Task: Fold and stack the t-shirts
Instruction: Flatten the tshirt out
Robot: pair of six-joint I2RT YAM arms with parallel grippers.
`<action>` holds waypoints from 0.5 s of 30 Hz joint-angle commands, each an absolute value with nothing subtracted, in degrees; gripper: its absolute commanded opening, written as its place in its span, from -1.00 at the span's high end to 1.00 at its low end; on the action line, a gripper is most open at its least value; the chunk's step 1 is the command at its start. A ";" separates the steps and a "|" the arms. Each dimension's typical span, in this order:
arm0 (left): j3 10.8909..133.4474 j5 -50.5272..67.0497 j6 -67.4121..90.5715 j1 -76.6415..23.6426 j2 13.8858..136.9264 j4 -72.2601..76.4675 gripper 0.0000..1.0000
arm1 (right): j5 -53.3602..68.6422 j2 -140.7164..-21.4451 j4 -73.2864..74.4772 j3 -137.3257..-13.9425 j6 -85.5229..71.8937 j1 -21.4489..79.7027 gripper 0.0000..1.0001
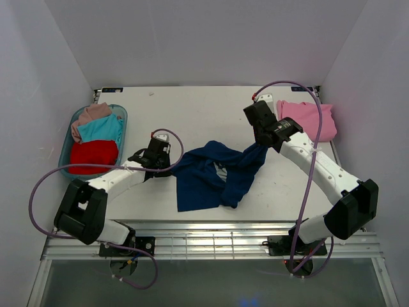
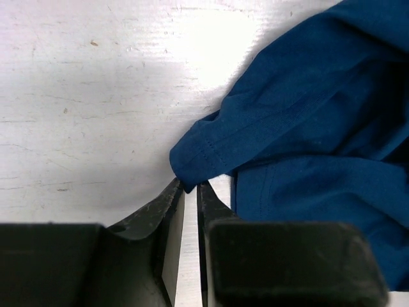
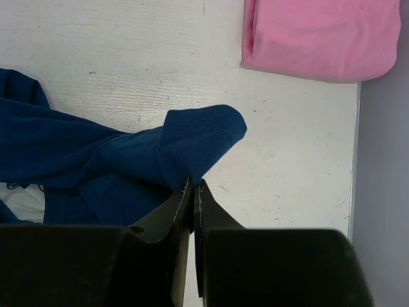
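- Navy t-shirt [image 1: 208, 176] spans both my fingertips, bunched and unfolded; fold is judged barely begun.
- Left gripper [image 2: 190, 187]: jaws nearly shut, pinching the navy sleeve hem.
- Right gripper [image 3: 193, 184]: clamped on a navy corner.
- Beyond the right tips: pink t-shirt [image 3: 319, 32] lies folded.
- Far left: red t-shirt [image 1: 94, 155], teal t-shirt [image 1: 102, 129] and dusty-pink t-shirt [image 1: 94, 112] wait in a blue tub [image 1: 125, 125].

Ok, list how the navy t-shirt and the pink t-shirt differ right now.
The navy t-shirt lies crumpled at the middle of the table; the pink t-shirt is folded into a neat block at the far right corner. The navy t-shirt is pinched at opposite ends by the left tool and right tool; the pink t-shirt is untouched. Navy shows a pale print patch; pink is plain. Both rest on the table.
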State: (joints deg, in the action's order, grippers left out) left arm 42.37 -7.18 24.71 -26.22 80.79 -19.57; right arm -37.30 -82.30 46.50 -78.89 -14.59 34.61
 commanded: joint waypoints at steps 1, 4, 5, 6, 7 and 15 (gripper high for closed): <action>43.50 -8.79 23.91 -26.37 77.43 -18.63 0.54 | -38.32 -80.86 46.14 -79.01 -15.12 34.63 0.85; 45.78 -11.33 23.56 -26.37 75.60 -20.03 0.67 | -38.76 -81.12 46.76 -79.71 -14.94 34.54 0.85; 47.79 -12.38 23.38 -26.37 74.98 -20.30 0.71 | -38.93 -81.12 46.67 -80.06 -14.68 34.54 0.85; 48.94 -14.83 22.86 -26.37 74.45 -20.65 0.75 | -39.72 -81.65 46.67 -80.50 -13.72 34.54 0.85; 50.35 -16.33 22.50 -26.28 73.57 -21.52 0.77 | -40.25 -82.09 46.58 -81.03 -13.01 34.54 0.85; 69.75 -21.27 18.46 -17.33 73.04 -24.43 0.90 | -41.66 -91.21 46.32 -100.08 -6.34 30.15 0.85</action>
